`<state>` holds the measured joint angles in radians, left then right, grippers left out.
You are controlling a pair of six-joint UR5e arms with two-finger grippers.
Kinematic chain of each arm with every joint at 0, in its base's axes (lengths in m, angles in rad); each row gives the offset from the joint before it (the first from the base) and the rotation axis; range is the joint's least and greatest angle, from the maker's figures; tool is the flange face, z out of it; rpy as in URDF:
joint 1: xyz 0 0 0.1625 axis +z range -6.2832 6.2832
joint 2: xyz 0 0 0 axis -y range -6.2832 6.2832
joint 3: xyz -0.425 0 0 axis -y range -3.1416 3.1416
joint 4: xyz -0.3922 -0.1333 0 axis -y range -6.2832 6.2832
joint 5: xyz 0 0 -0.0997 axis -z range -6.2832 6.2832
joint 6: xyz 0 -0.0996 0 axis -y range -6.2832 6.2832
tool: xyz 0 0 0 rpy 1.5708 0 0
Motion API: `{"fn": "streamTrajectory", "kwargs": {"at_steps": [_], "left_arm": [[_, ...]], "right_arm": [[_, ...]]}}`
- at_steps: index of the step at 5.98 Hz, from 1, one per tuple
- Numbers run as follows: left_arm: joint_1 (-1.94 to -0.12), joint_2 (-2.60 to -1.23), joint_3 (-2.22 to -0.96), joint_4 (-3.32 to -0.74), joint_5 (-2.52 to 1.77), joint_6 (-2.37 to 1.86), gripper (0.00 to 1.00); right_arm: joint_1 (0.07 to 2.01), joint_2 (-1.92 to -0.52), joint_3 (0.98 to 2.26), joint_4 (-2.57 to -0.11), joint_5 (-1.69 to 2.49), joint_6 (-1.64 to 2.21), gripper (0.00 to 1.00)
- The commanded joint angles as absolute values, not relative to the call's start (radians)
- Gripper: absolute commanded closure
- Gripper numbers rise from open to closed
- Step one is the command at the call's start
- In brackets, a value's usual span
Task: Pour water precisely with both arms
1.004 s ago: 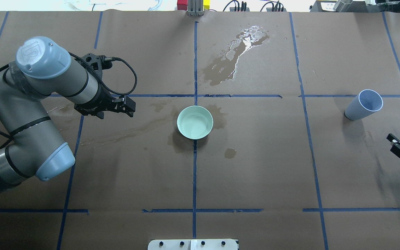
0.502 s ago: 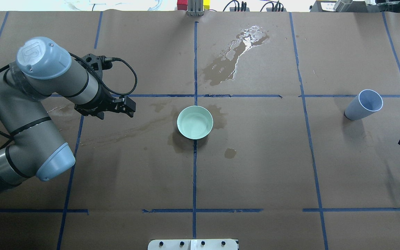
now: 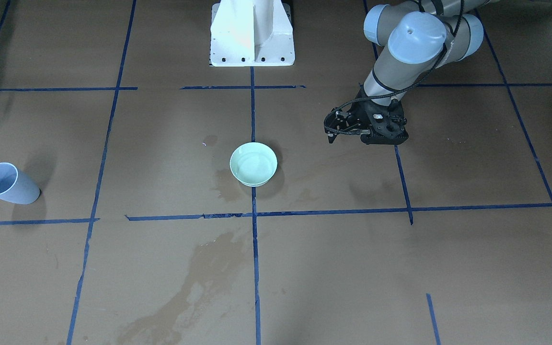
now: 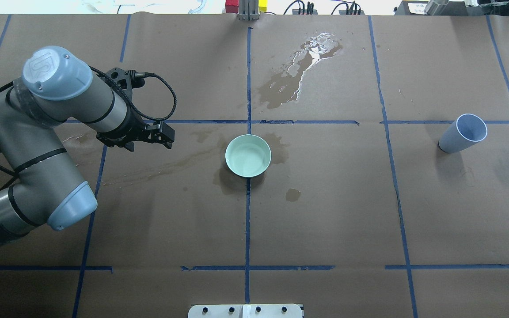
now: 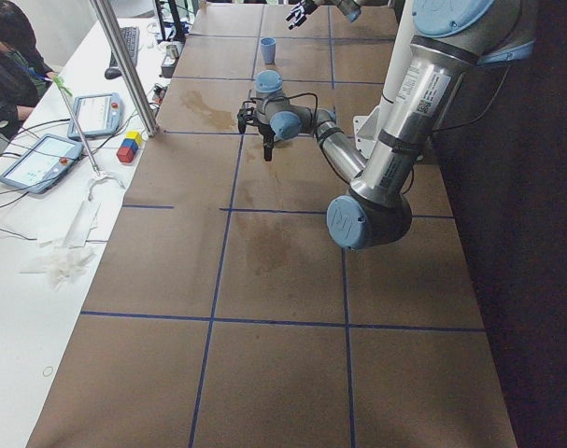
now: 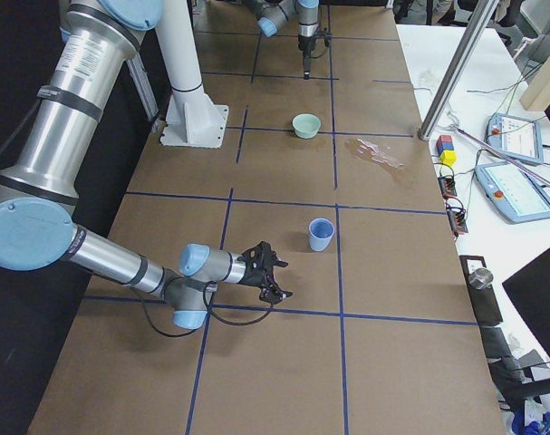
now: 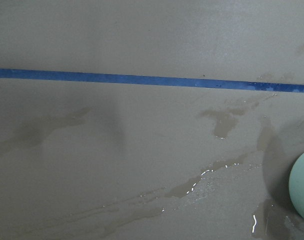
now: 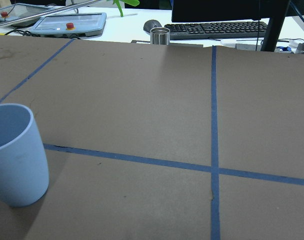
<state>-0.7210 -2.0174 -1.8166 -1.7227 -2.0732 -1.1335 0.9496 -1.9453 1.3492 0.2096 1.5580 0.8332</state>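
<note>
The right gripper, which poked in at the right edge of the overhead view a second ago, has slid out of that view. It now shows only from the side, near the upright blue cup but apart from it, and whether it is released or clenched cannot be told. The left gripper has barely shifted. It hovers over the worktop, left of the mint green bowl, with its fingers wide open, holding nothing. The water lies on the paper around the bowl at the centre. Bowl, cup and the wet patches on the paper are unchanged.
</note>
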Motion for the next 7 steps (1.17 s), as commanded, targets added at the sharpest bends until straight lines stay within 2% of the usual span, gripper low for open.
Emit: {"fn": "streamTrajectory", "kwargs": {"at_steps": [1, 2, 4, 7], "left_arm": [[-0.721, -2.019, -1.816, -1.723, -2.072, -1.134, 0.00], [-0.721, -2.020, -1.816, -1.721, -2.069, -1.134, 0.00], [-0.719, -2.022, -1.815, -1.721, -2.059, -1.135, 0.00], [-0.718, -2.029, -1.804, -1.721, -2.059, -1.134, 0.00]], "right_arm": [[1.284, -1.866, 1.358, 0.044, 1.928, 0.684, 0.00], [1.419, -1.827, 1.368, -0.072, 2.082, 0.607, 0.00], [1.563, -1.806, 1.460, -0.363, 2.315, 0.497, 0.00], [1.676, -1.792, 1.715, -1.102, 2.411, -0.009, 0.00]]}}
